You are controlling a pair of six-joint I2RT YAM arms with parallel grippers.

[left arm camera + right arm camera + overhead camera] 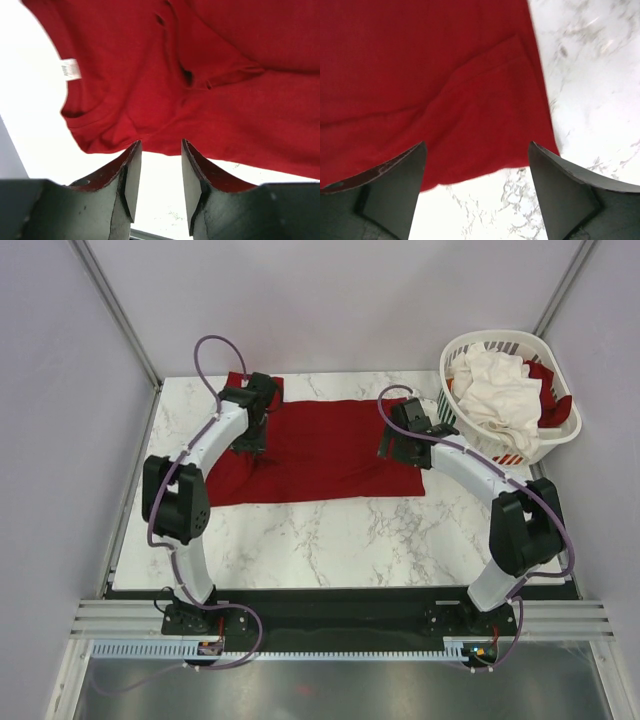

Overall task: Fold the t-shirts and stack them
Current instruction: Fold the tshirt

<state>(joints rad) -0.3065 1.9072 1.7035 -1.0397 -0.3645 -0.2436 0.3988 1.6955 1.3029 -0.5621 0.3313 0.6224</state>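
While the dark red t-shirt (320,450) lies spread flat on the far half of the surface (350,540), its long axis runs from the left edge toward the right edge. The collar end, with its white neck label (71,69), is on the left and the hem is on the right. The left gripper (250,435) hangs over the collar end with its jaws partly apart and nothing between them. In its wrist view the cloth begins just ahead of the fingertips. The right gripper (400,445) hangs over the hem end with its jaws spread wide and holds nothing; the near hem corner (540,145) shows between its fingers. Each arm is therefore nearest its own end of the shirt, which suits a two-handed fold along that long axis. At the far right corner stands a white basket (565,435), apart from the spread shirt, holding a crumpled white t-shirt (500,385) and some red cloth (555,405).
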